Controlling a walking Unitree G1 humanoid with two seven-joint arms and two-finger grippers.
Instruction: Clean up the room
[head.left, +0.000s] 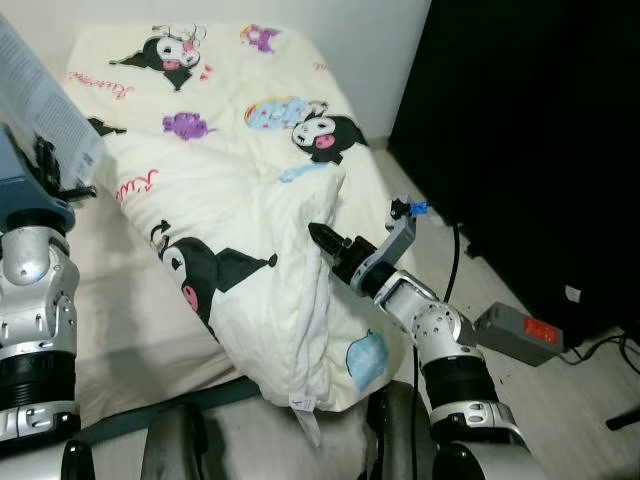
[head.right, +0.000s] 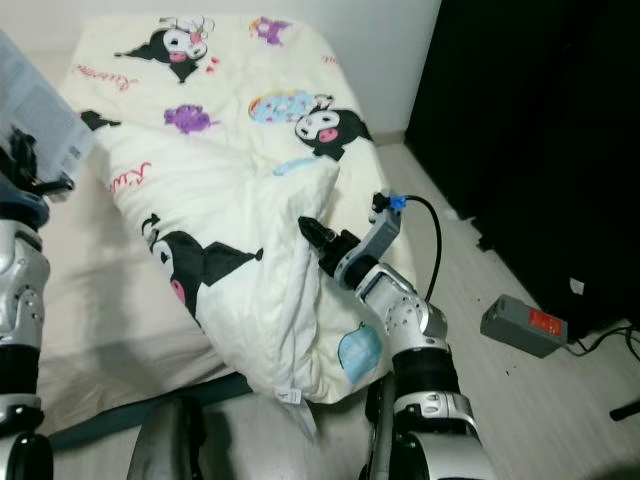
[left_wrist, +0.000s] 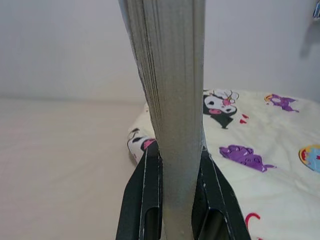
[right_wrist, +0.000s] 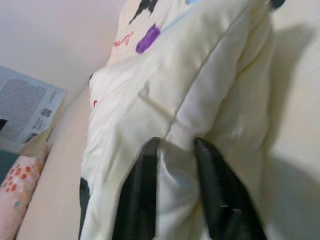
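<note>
A cream blanket (head.left: 230, 200) printed with cartoon figures lies rumpled on the bed, its folded edge hanging off the near side. My right gripper (head.left: 322, 238) presses into that folded edge; in the right wrist view its fingers (right_wrist: 139, 195) are shut on a fold of the blanket (right_wrist: 175, 115). My left gripper (head.left: 48, 165) is raised at the left and is shut on a thick grey book (head.left: 40, 95). In the left wrist view the book's page edge (left_wrist: 172, 100) stands upright between the fingers (left_wrist: 142, 195).
A beige bed sheet (head.left: 130, 320) lies bare at the left. A black cabinet (head.left: 540, 130) stands at the right. A grey box with a red label (head.left: 520, 335) and black cables lie on the floor beside the bed. A white wall is behind the bed.
</note>
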